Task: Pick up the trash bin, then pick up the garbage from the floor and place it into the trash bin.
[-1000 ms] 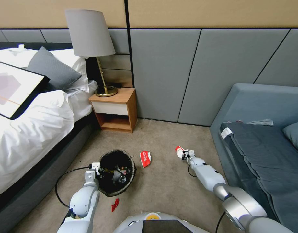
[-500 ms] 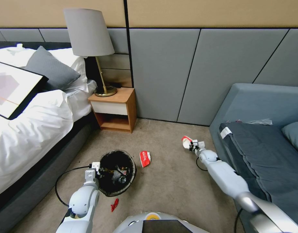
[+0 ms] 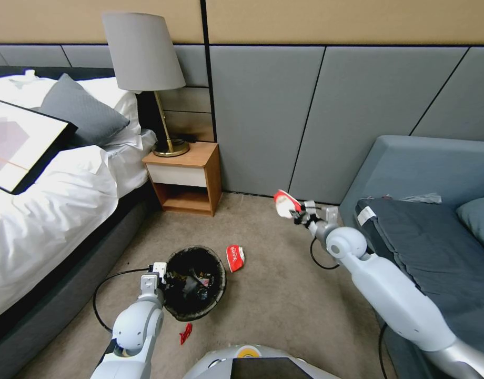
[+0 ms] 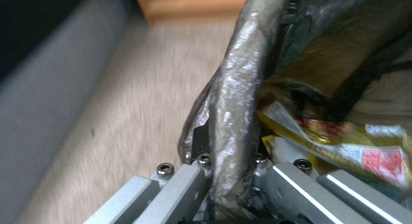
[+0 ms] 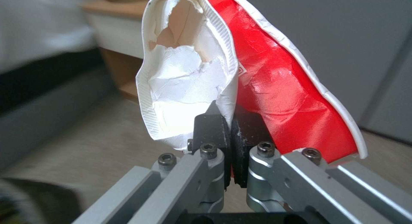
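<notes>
Beside bin, toward bed: left tool clamped on lined rim, likely to keep bin steady and mouth open. Beyond bin, toward sofa: right tool raised above floor, pinching red-white packet between black pads, clear of carpet for carrying over. Second packet lay on carpet just beside bin; red scrap near robot's side of bin. Wrappers inside bin.
</notes>
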Robot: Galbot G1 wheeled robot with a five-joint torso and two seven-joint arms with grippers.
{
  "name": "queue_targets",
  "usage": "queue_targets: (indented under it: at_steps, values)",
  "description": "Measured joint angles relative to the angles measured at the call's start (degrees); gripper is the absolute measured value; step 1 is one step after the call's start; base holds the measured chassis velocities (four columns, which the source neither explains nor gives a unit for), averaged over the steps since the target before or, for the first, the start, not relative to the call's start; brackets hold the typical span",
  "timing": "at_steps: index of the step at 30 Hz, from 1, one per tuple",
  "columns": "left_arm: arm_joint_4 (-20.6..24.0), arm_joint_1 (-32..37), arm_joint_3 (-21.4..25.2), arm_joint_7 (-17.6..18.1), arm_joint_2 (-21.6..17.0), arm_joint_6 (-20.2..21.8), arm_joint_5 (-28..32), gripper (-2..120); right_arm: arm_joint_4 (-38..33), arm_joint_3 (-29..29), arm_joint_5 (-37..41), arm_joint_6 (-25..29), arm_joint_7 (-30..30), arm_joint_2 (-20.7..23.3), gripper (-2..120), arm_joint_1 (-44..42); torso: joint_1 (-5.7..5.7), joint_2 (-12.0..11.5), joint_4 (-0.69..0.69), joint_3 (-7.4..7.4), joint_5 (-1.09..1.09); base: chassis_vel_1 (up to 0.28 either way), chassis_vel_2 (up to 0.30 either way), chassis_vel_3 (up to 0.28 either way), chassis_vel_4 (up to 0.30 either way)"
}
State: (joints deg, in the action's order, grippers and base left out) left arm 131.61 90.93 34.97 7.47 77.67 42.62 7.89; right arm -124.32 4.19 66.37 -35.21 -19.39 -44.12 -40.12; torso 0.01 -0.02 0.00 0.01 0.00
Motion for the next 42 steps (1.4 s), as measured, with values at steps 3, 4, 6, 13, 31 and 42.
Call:
queue_targets:
  at_steps: [3,4,6,13,31,42]
  values:
    - [2.68,1.02,0.06,-0.36,-0.31,-0.08,0.23,0,-2.71,-2.22,4.16,0.09,-0.07,0.49,0,2.72,0.0,0.0,0.0,-0.01,-0.03,0.0,0.0,0.0,0.0]
    - [4.01,1.65,0.14,-0.51,-0.41,-0.15,0.47,0,-4.0,-3.76,6.68,0.27,-0.37,0.45,0,4.29,0.0,0.0,0.0,-0.01,0.02,0.0,0.0,0.0,0.0]
    - [4.95,2.08,0.15,-0.65,-0.43,-0.18,0.56,0,-4.89,-4.76,8.56,0.51,-0.37,0.28,0,5.5,0.0,0.0,0.0,-0.01,0.01,0.0,0.0,0.0,0.0]
    - [9.18,3.66,0.18,-0.72,-0.21,-0.31,1.21,0,-8.64,-7.86,19.68,1.75,1.08,-0.15,0,10.37,0.0,0.01,0.01,-0.01,0.01,0.0,0.0,0.0,0.0]
    - [11.61,3.79,2.06,-0.8,-0.93,-0.41,2.69,0,-10.78,-15.34,33.9,0.4,5.75,0.02,0,12.64,-0.01,0.01,-0.01,-0.01,0.0,0.0,0.0,0.0,0.0]
    - [11.37,2.44,2.7,-0.64,-0.66,-0.47,3.19,0,-8.86,-20.7,25.58,0.34,5.01,0.19,0,10.7,-0.01,0.01,-0.01,-0.01,0.0,0.0,0.0,0.0,0.0]
